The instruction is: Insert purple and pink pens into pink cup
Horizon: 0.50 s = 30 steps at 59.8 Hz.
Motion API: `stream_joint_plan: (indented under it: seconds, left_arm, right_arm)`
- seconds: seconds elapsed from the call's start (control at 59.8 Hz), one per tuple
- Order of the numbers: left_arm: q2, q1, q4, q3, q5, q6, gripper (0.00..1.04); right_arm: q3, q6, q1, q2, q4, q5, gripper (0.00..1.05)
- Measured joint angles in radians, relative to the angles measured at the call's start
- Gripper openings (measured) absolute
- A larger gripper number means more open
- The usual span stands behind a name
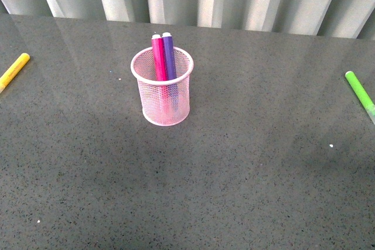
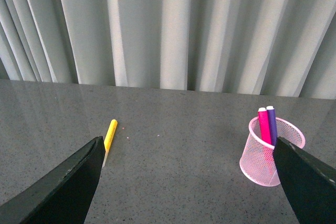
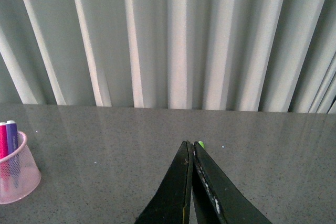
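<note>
1. while the yellow marker (image 1: pixel 13 71) and green marker (image 1: pixel 360 95) lie at opposite table (image 1: pixel 234 191) edges, the pink cup stands between them.
2. pink cup (image 1: pixel 166 100) stands upright, holding the pink pen (image 1: pixel 158 58) and purple pen (image 1: pixel 169 57).
3. left gripper (image 2: pixel 189 182) spread apart; right gripper (image 3: pixel 192 153) closed, empty.

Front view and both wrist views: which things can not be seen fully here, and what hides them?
- Green marker: front view, its lower end cut off by the right picture edge; in the right wrist view only a tip shows behind the shut right hand.
- Yellow marker: front view, one end cut off by the left edge.
- Pink pen and purple pen: lower parts veiled by the pink cup mesh.
- Both arms: absent from the front view.
</note>
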State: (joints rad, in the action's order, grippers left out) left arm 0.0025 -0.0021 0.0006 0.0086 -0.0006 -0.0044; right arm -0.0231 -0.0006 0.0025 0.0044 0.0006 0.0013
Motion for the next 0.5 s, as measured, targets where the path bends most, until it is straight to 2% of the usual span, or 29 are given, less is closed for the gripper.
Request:
stream_joint_plan:
  seconds: [0.334,0.451,0.502]
  left_arm:
    - [0.0,0.0,0.0,0.0,0.0,0.0,0.98]
    - [0.0,0.0,0.0,0.0,0.0,0.0,0.98]
    - [0.0,0.0,0.0,0.0,0.0,0.0,0.98]
  right_arm:
    - [0.0,0.0,0.0,0.0,0.0,0.0,0.67]
    - [0.0,0.001,0.0,0.0,0.0,0.0,0.99]
    - [0.0,0.001,0.0,0.0,0.0,0.0,0.99]
